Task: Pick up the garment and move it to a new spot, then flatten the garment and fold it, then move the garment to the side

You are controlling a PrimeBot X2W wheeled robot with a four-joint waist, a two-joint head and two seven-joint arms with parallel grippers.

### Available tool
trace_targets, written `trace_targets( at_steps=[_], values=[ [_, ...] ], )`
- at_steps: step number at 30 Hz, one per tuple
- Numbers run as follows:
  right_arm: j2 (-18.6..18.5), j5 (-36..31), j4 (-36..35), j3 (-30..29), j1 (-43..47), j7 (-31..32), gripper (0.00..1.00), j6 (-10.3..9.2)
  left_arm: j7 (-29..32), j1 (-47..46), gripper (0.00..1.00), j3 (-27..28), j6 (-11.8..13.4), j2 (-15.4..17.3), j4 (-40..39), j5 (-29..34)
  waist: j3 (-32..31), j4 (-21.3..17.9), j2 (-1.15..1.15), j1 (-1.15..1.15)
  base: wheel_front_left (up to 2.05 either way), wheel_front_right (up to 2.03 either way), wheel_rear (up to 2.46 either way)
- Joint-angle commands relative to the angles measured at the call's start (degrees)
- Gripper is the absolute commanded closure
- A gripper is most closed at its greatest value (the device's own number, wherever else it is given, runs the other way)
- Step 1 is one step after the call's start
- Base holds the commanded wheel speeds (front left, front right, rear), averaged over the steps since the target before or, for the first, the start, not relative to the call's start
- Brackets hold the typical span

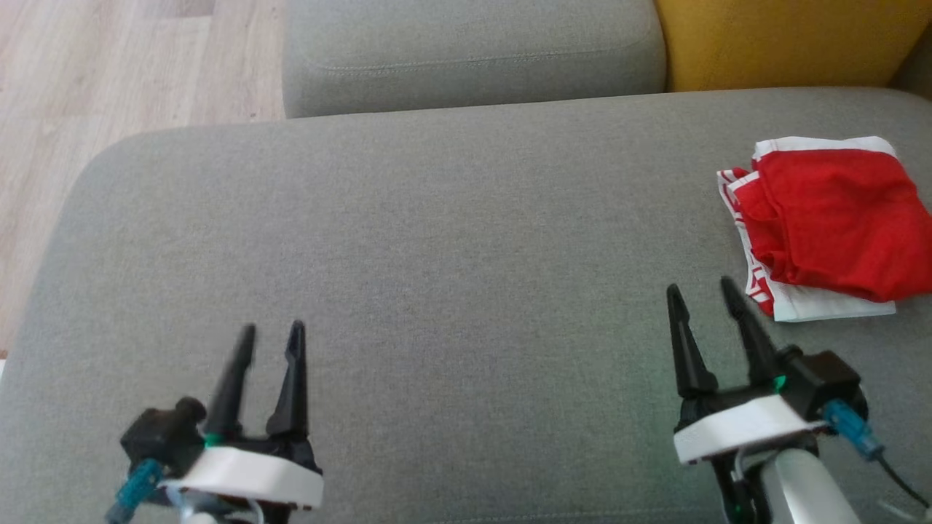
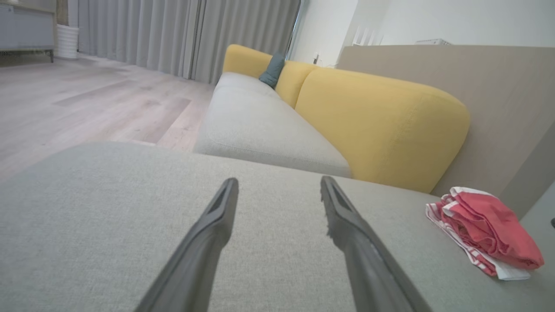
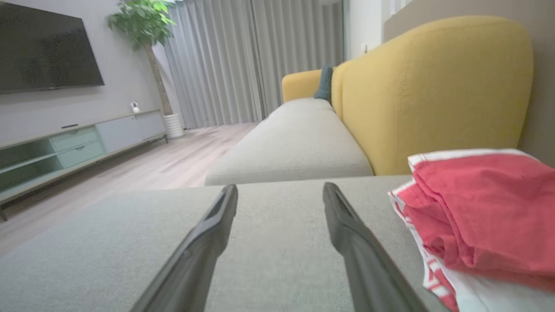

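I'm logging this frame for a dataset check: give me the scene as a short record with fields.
surface: grey cushion
garment: red and white, loosely folded, lying on the cushion's right side
left gripper: open, empty, above bare cushion
right gripper: open, empty, near the garment, apart from it
background: yellow backrest

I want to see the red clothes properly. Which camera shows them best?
The head view: it looks down on the red and white garment, showing almost all of it. The left wrist view shows it small, side-on. The right wrist view shows it close but cut off.
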Motion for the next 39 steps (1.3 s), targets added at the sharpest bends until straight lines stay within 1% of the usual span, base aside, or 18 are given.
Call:
trace_targets(
  at_steps=[1, 4, 16, 39],
  values=[
    [0.00, 0.03, -0.10, 0.00, 0.02, 0.00, 1.00, 0.00, 0.00, 0.01, 1.00, 0.03, -0.01, 0.01, -0.07, -0.03, 0.00, 0.01, 0.00, 0.00, 0.00, 0.00, 0.00],
    [0.03, 0.50, 1.79, 0.10, 0.59, 0.10, 1.00, 0.00, 0.12, 0.28, 1.00, -0.26, -0.02, -0.06, 2.04, -0.53, 0.02, -0.01, 0.00, 0.00, 0.00, 0.00, 0.00],
    [-0.47, 9.79, 1.52, -0.74, 0.26, 1.83, 1.00, 0.00, 1.96, -0.86, 1.00, 0.83, -0.35, 0.36, 2.88, -8.70, 0.09, 0.05, 0.00, 0.00, 0.00, 0.00, 0.00],
    [-1.01, 24.91, 1.04, -2.40, -0.22, 4.90, 1.00, -0.01, 5.18, -2.84, 1.00, 2.86, -0.99, 0.86, 4.36, -22.13, 0.21, 0.13, 0.00, 0.00, 0.00, 0.00, 0.00]
  ],
)
